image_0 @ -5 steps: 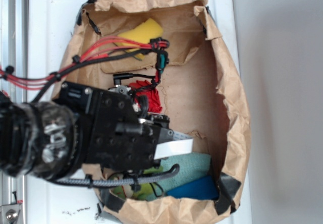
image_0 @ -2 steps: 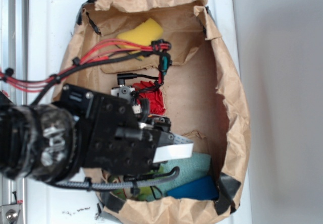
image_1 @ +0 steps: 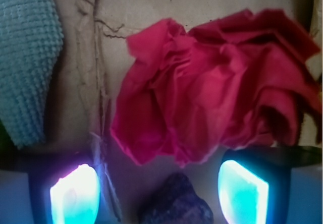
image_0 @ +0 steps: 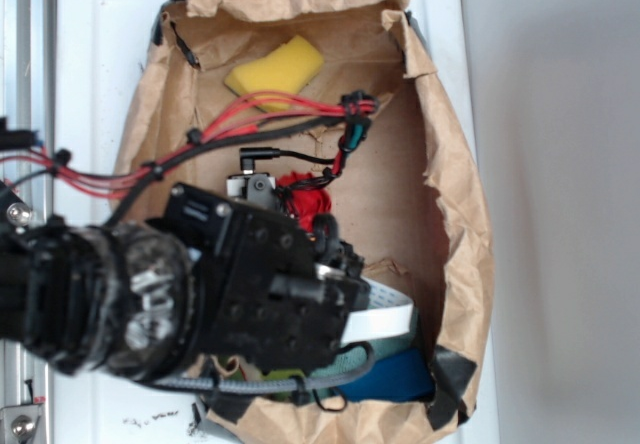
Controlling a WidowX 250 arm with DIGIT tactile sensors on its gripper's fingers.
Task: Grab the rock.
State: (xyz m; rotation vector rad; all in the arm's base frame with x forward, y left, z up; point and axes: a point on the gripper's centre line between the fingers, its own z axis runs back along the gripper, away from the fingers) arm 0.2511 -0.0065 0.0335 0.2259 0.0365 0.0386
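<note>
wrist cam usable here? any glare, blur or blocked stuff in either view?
Wrist view: the fingers glow blown-out cyan and magenta; the rock between them is dark, soft and cropped by the bottom edge; the red cloth wad is reasonably sharp. Exterior view: evenly lit, mild blur; the arm blocks the lower left of the paper bag, so the rock is not visible.

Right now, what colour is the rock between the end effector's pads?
Dark purplish-grey rock, tinted by the pads' glow; wrist view shows it best.
</note>
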